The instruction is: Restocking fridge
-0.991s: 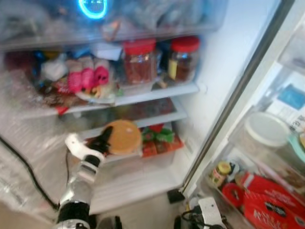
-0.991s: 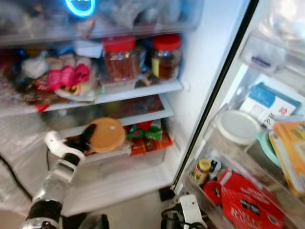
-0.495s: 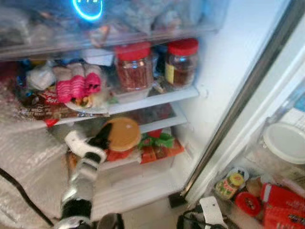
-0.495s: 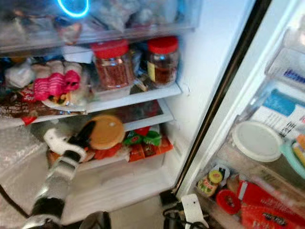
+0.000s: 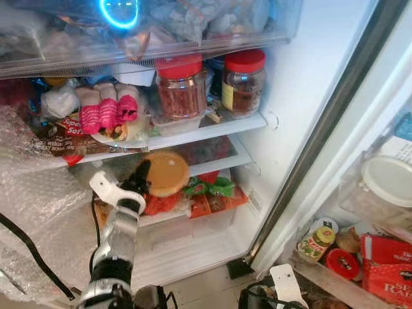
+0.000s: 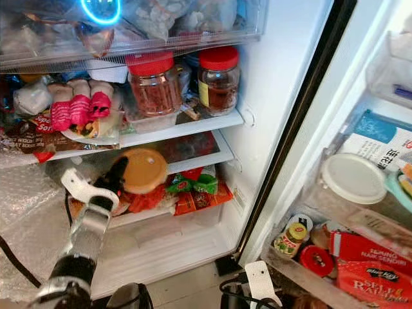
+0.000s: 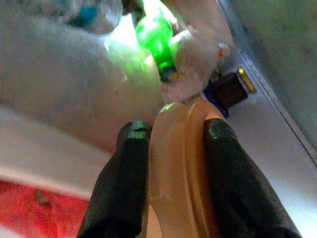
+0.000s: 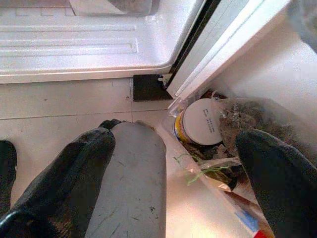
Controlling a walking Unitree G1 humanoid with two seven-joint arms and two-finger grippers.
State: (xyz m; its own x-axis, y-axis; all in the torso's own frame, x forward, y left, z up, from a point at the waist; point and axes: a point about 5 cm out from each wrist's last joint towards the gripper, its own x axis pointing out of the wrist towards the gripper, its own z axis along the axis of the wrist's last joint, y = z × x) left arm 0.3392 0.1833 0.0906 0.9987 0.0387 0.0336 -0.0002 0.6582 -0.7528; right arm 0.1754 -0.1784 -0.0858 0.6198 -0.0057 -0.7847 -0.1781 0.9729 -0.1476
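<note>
- Left gripper (image 5: 147, 175): raised into the open white fridge (image 5: 302, 77), black fingers (image 7: 130, 188) clamped on either side of a flat round tan container with a lid (image 5: 167, 173), grasped at its edge.
- Flat round tan container: held on edge at the mouth of the narrow middle shelf (image 5: 222, 162), just above the red and green food packets (image 5: 209, 193) on the level below; seam between lid and body visible between the fingers in the left wrist view (image 7: 184, 163).
- Silver left arm (image 5: 114, 251): reaching up from the lower edge of the head views, white wrist bracket (image 5: 108, 187) just behind the gripper.
- Upper shelf: two clear jars with red lids, the left one (image 5: 181, 87) and the right one (image 5: 243, 82) side by side, well above the held container; pink-and-white wrapped rolls (image 5: 108, 111) to their left.
- Crumpled clear bubble wrap (image 5: 35, 212): heaped on the left of the fridge interior, beside the arm.
- Glowing blue ring light (image 5: 119, 13): at the top of the fridge, behind the clear drawer front.
- Open door rack at right: round white lid (image 6: 353, 178), small yellow-capped jar (image 6: 289, 238) and red carton (image 6: 373, 257) in the door shelves.
- Right gripper (image 8: 183, 178): hanging low over the floor by the fridge base, fingers spread wide apart, nothing between them.
- Green bottle (image 7: 157, 42): blurred, beyond the container in the left wrist view.
</note>
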